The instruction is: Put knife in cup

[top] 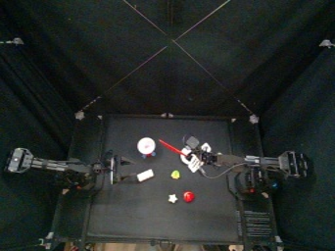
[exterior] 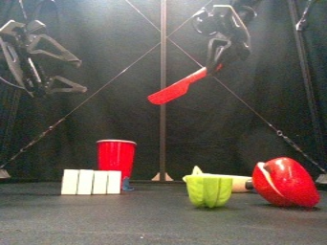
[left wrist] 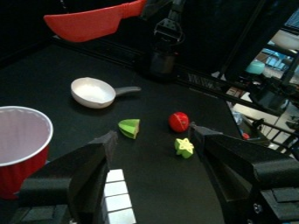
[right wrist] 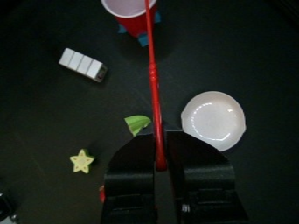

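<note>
The knife (exterior: 179,88) is lifted clear of the table, pinched by its handle end in the right gripper (right wrist: 159,163), its blade slanting down ahead of the jaws. The cup (right wrist: 129,5) stands beyond the blade's tip, empty. Pickup looks done; carrying over and dropping in remain. The left gripper (left wrist: 155,138) hangs wide open.

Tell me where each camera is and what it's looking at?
Top: high overhead, looking down at the table; both arms show.
Front: table edge, looking level at the cup; arms hang behind.
Left wrist: on left arm, over its open left hand.
Right wrist: along right hand holding the knife.
All share the knife.
</note>
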